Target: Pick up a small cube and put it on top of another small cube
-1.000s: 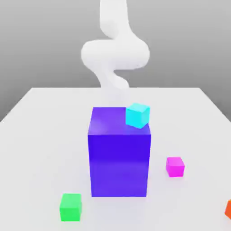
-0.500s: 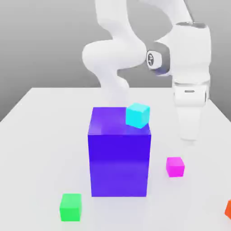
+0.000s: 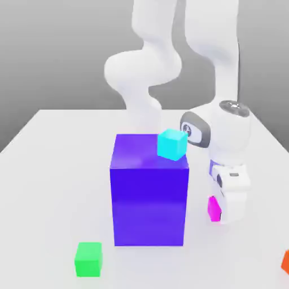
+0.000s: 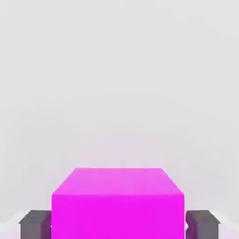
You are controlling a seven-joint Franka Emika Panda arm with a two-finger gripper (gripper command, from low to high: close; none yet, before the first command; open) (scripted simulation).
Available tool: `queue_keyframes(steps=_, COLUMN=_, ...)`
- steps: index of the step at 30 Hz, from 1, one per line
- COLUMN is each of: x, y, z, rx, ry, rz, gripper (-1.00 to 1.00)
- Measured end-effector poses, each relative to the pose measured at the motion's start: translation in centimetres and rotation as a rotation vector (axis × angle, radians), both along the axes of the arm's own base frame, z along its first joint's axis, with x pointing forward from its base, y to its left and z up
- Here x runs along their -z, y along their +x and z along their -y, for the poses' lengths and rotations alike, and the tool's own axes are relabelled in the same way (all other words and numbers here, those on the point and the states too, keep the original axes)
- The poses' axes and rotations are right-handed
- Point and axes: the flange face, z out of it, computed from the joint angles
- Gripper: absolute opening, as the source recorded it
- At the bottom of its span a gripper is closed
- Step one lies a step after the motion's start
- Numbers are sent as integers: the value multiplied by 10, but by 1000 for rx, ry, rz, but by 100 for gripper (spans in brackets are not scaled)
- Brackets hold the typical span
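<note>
- the green cube (image 3: 88,259) lay nearest, on the pale table (image 3: 51,192), towards the exterior view's left, well apart from the gripper.
- an orange cube (image 3: 286,262) sat at the exterior view's right edge, partly cut off by it.
- the tall blue block (image 3: 149,206) stood upright on the table, between the green cube and the gripper as seen across the exterior view.
- the magenta cube (image 4: 117,217) was down at table level, just beside the blue block on the exterior view's right, with open table between them.
- the gripper (image 4: 118,226) reached down over that cube and had it between its two fingers, the dark pads (image 4: 36,226) closed in against opposite sides. it was narrowed onto the cube, holding it.
- in the exterior view, the gripper covered part of the magenta cube, leaving a strip of it in sight on the exterior view's left of the fingers.
- the cyan cube (image 3: 172,144) rested on top of the blue block, near the edge on the exterior view's right, turned at an angle to the block and apart from the gripper.
- the white arm (image 3: 211,34) rose behind, with its hand hanging down at the magenta cube.
</note>
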Motion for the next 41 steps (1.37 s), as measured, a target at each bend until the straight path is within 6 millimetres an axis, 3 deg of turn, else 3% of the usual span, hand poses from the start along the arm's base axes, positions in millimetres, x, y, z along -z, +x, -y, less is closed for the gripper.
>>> queue_keyframes(steps=3, x=0, y=0, z=0, rx=0, ry=0, rz=0, gripper=-100)
queue_keyframes(steps=11, x=-59, y=0, z=-2, rx=-13, ry=0, rz=1, gripper=-100)
queue_keyframes(steps=15, x=-74, y=31, z=-19, rx=35, ry=6, rz=12, gripper=-100)
queue_keyframes(steps=18, x=-84, y=100, z=40, rx=319, ry=8, rz=20, gripper=-100)
queue_keyframes(steps=21, x=-95, y=147, z=79, rx=516, ry=10, rz=28, gripper=-100)
queue_keyframes(steps=24, x=-106, y=185, z=141, rx=781, ry=7, rz=32, gripper=-100)
queue_keyframes(steps=28, x=-114, y=196, z=231, rx=1144, ry=0, rz=26, gripper=-100)
queue_keyframes(steps=32, x=-116, y=175, z=313, rx=1505, ry=-1, rz=7, gripper=-100)
queue_keyframes(steps=37, x=-64, y=170, z=321, rx=1565, ry=1, rz=1, gripper=-100)
queue_keyframes(steps=38, x=-56, y=169, z=321, rx=1566, ry=0, rz=1, gripper=100)
queue_keyframes(steps=41, x=-56, y=169, z=321, rx=1566, ry=0, rz=1, gripper=100)
